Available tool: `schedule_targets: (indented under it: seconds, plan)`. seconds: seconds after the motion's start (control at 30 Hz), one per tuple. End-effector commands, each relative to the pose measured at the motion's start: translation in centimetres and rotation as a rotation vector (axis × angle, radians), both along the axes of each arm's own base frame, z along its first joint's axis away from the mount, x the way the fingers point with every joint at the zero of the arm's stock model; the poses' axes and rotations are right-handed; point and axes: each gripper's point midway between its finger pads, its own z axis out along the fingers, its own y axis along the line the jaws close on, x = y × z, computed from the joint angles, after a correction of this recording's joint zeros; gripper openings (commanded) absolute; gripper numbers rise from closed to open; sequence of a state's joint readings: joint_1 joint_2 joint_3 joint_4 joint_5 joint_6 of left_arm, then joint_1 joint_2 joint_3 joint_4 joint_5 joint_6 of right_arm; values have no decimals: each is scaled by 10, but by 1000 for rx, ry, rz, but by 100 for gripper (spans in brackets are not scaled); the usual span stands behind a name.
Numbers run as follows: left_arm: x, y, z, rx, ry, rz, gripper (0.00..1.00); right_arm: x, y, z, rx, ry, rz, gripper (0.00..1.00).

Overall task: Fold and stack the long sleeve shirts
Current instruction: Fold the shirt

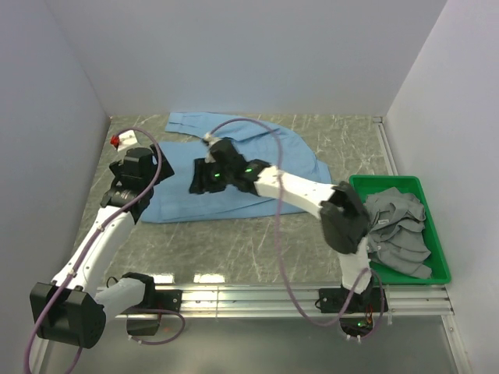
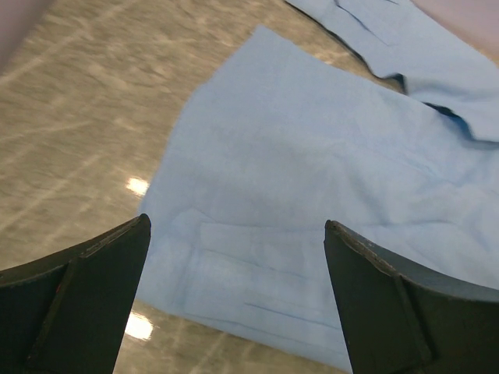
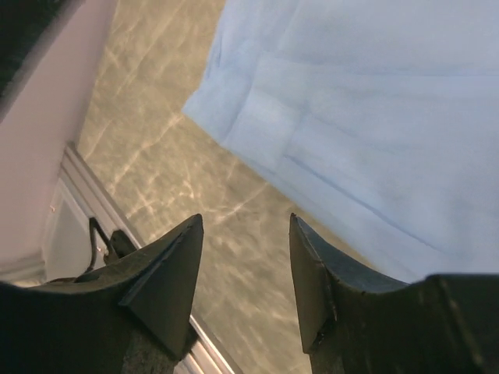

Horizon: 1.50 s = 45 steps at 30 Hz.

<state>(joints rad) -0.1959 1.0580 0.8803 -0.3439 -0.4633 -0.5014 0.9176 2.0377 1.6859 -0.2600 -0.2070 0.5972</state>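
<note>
A: Overhead first. Light blue shirt (image 1: pixel 257 167) lies spread on the table (image 1: pixel 257 241). Its outline is uneven, and I cannot tell how far it is folded. Green tray (image 1: pixel 437 241) sits right of the shirt with grey cloth (image 1: pixel 398 226) heaped in it, kind not clear.

B: Arms?

A: Left gripper (image 1: pixel 144 167) is at the shirt's left edge. Right gripper (image 1: pixel 201 178) is over the shirt's left half. Jaw gaps are unreadable from up here.

B: Left wrist view?

A: Left gripper (image 2: pixel 238 226) is spread wide with nothing in it. It hangs above the shirt (image 2: pixel 312 156) near a corner with stitched hem lines. Bare table (image 2: pixel 78 117) shows left of the shirt.

B: Right wrist?

A: Right gripper (image 3: pixel 245 222) is parted and empty, over the shirt, pointing toward bare table (image 3: pixel 156 179) just off a doubled edge of the shirt (image 3: pixel 374 117). A metal rail (image 3: pixel 78 195) and a pale wall lie beyond.

B: Step?

A: Folding, I judge, with nothing stacked yet and neither gripper holding cloth. The next move calls for a pinch on an edge or sleeve that catches both layers. Then carry it across the shirt without dragging the part beneath.

B: What do the views trade?

A: Overhead gives the whole outline and the tray. The wrists give jaw gaps and hem detail, but no tray.
</note>
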Motion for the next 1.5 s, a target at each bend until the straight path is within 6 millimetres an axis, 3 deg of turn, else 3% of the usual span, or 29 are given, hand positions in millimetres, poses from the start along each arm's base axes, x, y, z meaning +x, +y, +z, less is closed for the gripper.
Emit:
schedule_targets:
  seconds: [0.0,0.03,0.07,0.1,0.13,0.17,0.23,0.27,0.3,0.33,0.37,0.6,0.83,0.93,1.07,1.2,1.33,1.47]
  plan:
    - [7,-23,17,-111,-34,-75,99,35,-64,58,101,-87,-149,56]
    - [6,-33,11,-146,-17,-112,99,48,-86,55,114,-69,-190,56]
    - [7,-37,8,-177,-17,-114,99,45,-102,34,108,-31,-219,56]
    - [8,-42,3,-204,-10,-124,99,48,-117,41,134,-40,-246,56]
    - [9,-47,-7,-232,12,-136,99,46,-127,36,147,-17,-247,56]
    - [7,-58,-17,-290,37,-155,99,51,-150,15,147,20,-299,56]
    - [7,-63,-39,-340,71,-143,99,49,-170,14,191,35,-329,56]
    - [6,-65,-46,-378,75,-123,99,52,-193,-4,195,64,-389,55]
    - [8,-64,-51,-395,63,-101,98,51,-203,-2,212,60,-414,54]
    - [3,-60,-68,-406,88,-72,98,52,-216,-7,219,71,-452,53]
    - [2,-58,-74,-432,86,-46,97,51,-237,-20,223,80,-502,53]
    - [-10,-27,-127,-493,132,143,96,48,-313,-76,209,178,-738,52]
    - [-35,-4,-165,-551,208,310,95,38,-370,-114,98,260,-968,51]
    - [-43,2,-172,-563,237,358,94,31,-387,-120,47,270,-1033,51]
    - [-49,11,-167,-558,252,383,94,34,-405,-103,-36,202,-1077,51]
    - [-40,22,-132,-485,213,369,95,45,-414,-71,-127,84,-1060,51]
    - [-19,21,-96,-425,135,274,97,64,-389,-37,-217,-36,-937,52]
    - [-1,-5,-79,-362,131,168,97,82,-351,-20,-261,-118,-817,52]
